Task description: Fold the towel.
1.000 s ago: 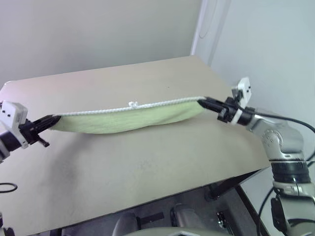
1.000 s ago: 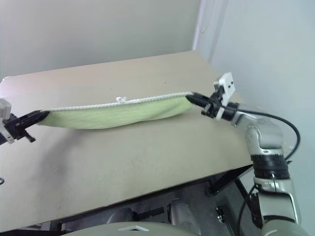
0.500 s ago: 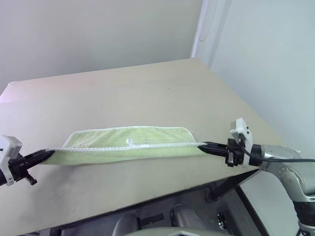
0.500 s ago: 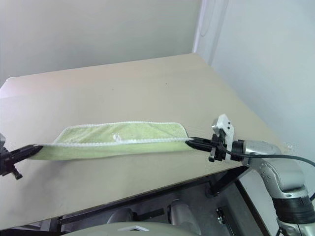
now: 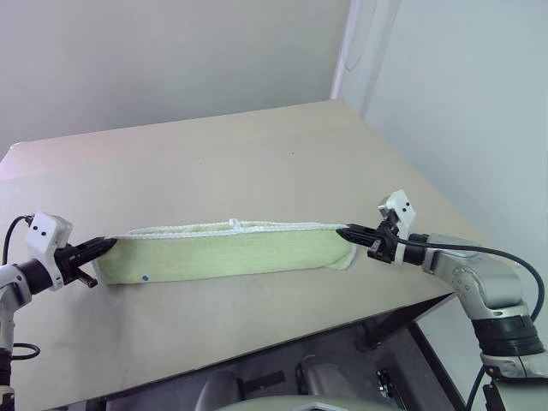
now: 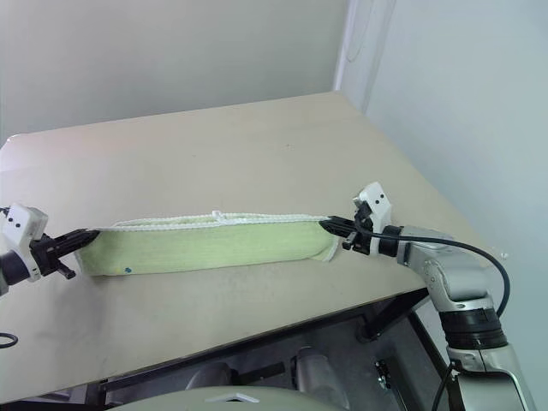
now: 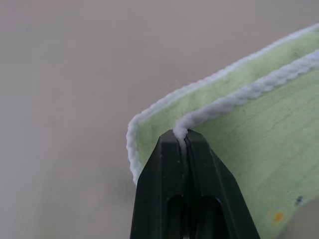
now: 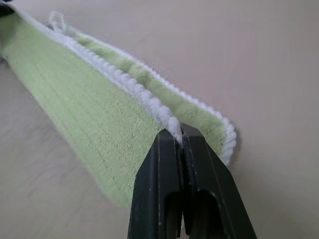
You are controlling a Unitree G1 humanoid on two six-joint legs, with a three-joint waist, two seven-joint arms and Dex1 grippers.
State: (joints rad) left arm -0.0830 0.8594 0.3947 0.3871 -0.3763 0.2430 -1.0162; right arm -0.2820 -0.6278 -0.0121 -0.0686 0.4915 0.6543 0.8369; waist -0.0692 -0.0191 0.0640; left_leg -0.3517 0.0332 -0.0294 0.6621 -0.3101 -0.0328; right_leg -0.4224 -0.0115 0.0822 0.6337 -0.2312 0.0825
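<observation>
The towel (image 5: pixel 223 255) is pale lime green terry, edged all round with white corded stitching, with a small white loop tag (image 5: pixel 235 224) on its upper edge and a tiny dark speck near its left end. Beneath it the table (image 5: pixel 257 163) is plain beige. The grippers' fingers (image 7: pixel 199 199) are glossy black

Beige table (image 5: pixel 257 163), grey wall (image 5: pixel 154 60) behind, white corner trim (image 5: pixel 347 47).

Soft, even indoor light, faint shadows on the table (image 5: pixel 257 163); wrist views blur toward their far edges.
</observation>
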